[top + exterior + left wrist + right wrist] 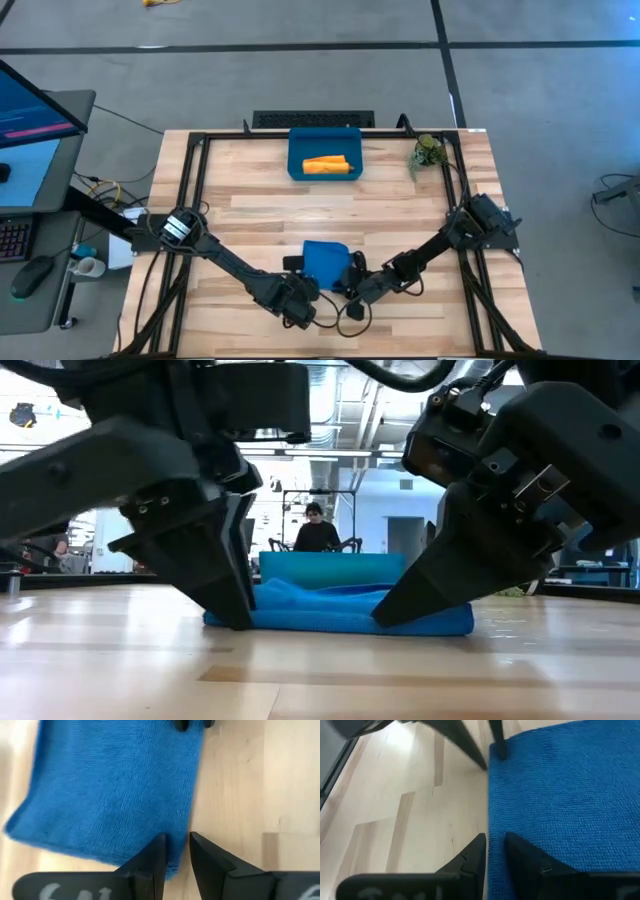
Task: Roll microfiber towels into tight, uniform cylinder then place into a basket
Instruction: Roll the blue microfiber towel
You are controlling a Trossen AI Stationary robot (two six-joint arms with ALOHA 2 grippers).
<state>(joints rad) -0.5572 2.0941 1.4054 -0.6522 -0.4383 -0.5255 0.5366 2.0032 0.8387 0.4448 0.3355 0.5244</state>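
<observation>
A soft, limp blue towel [324, 260] lies on the table [250, 210], well apart from the basket [325, 153]. Its near edge is pinched at the left corner by the left gripper [176, 854] and at the right corner by the right gripper [494, 851], both nearly closed on cloth.

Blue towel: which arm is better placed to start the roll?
Neither alone. The left hand and right hand each straddle a near corner of the blue towel, so both should roll together.

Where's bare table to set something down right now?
Free: the wide strip between the basket and the blue towel, and both far corners apart from the plant. Crowded: the near edge, both hands at the towel.
</observation>
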